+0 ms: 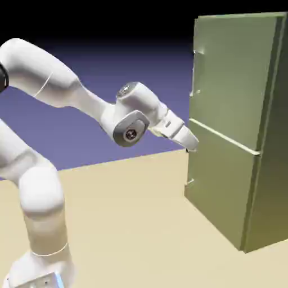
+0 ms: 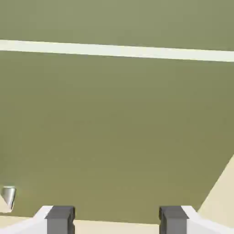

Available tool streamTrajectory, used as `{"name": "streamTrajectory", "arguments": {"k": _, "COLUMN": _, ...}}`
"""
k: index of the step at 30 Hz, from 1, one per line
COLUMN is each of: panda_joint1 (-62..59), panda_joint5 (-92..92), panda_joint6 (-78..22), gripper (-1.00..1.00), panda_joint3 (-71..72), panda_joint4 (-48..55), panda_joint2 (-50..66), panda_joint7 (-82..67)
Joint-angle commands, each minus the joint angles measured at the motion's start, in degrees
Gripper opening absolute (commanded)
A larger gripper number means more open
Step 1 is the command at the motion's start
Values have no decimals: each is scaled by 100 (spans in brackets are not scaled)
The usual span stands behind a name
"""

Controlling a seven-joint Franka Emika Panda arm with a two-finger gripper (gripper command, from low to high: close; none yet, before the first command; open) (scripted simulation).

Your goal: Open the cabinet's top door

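Note:
The cabinet [image 1: 270, 185] is a tall olive-green box at the exterior view's right. Its top door [image 1: 233, 73] is the larger upper panel and lies flush, with a small pale handle [image 1: 194, 93] on its left edge. A pale seam [image 2: 117, 50] divides it from the lower panel [image 1: 222, 185]. My gripper [image 1: 192, 146] hangs just in front of the cabinet's left edge, at about the seam's height and below the handle. In the hand view the gripper [image 2: 116, 220] stands open with nothing between its fingers. The green panel fills that view.
The tan table [image 1: 129, 225] runs under the arm up to the cabinet's foot. A small pale handle piece [image 2: 8, 199] shows at the hand view's lower left. A wedge of table [image 2: 221, 196] shows at that view's lower right.

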Motion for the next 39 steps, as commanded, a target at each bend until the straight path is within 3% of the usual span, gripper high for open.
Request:
{"name": "streamTrajectory", "arguments": {"k": 1, "panda_joint1": -109, "panda_joint5": 250, "panda_joint6": 6, "gripper": 0, "panda_joint3": 124, "panda_joint4": 76, "panda_joint2": -44, "panda_joint7": 168}}
{"name": "streamTrajectory", "arguments": {"k": 39, "panda_joint1": -4259, "panda_joint5": 9720, "panda_joint6": 242, "gripper": 0, "panda_joint3": 4816, "panda_joint4": 2945, "panda_joint2": -1707, "panda_joint7": 6561}}
